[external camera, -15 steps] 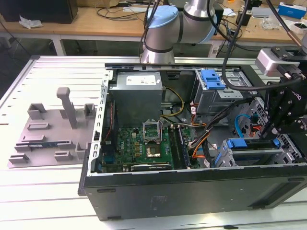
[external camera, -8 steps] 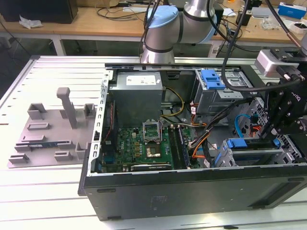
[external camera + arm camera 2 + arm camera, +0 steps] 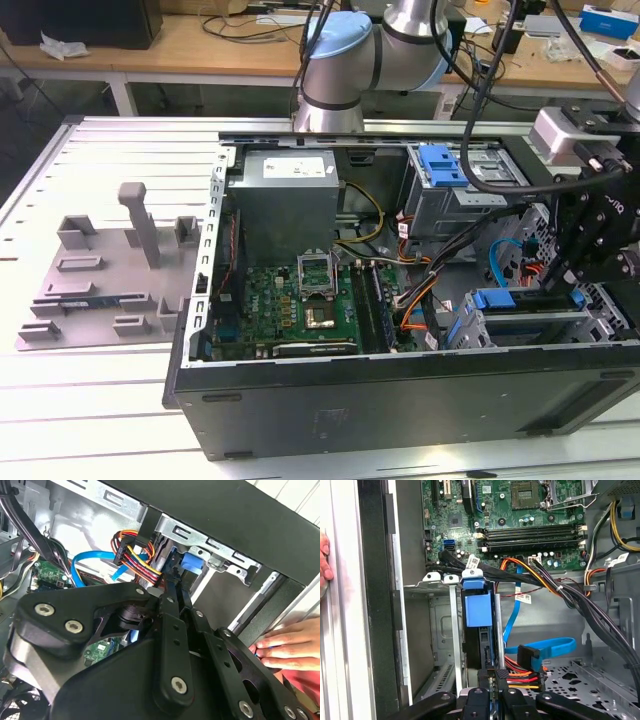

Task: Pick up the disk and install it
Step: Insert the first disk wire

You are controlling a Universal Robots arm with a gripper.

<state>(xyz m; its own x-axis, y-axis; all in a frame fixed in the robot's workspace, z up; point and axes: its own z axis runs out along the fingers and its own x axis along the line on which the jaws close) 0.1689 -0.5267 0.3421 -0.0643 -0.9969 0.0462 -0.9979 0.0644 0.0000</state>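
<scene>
**A:** How do the fingers of the gripper [image 3: 495, 673] stand?

**B:** Narrow. In the first wrist view they look closed on the thin edge of the disk [image 3: 487, 652], which stands on edge, with its blue frame showing as a strip between them. I judge it held, though the contact itself is hard to see.

**A:** And where is the disk relative to its slot?

**B:** It runs straight out from the fingertips into the grey cage [image 3: 452, 630], just beside the blue latch [image 3: 479, 607] at the cage's mouth. In the exterior view the gripper [image 3: 568, 283] hangs over that cage, at the exterior view's right end of the case [image 3: 400, 400]. It seems partly in; I cannot tell whether it is seated.

**A:** What could go wrong?

**B:** Mostly jamming. If the disk is tilted against the cage rails, its frame could catch and a push would wedge it or make it slip in the fingers.

**A:** Those cables look close.

**B:** They are. The bundle of orange, red and yellow cables [image 3: 520, 672] lies just beside the fingertips, and the blue ribbon cable [image 3: 550, 647] is near. Either could be pinched or dragged by the arm.

**A:** Anything further out?

**B:** A person's hand [image 3: 285, 647] rests on the table beside the case, near the gripper's body. A sideways swing could strike it.
</scene>
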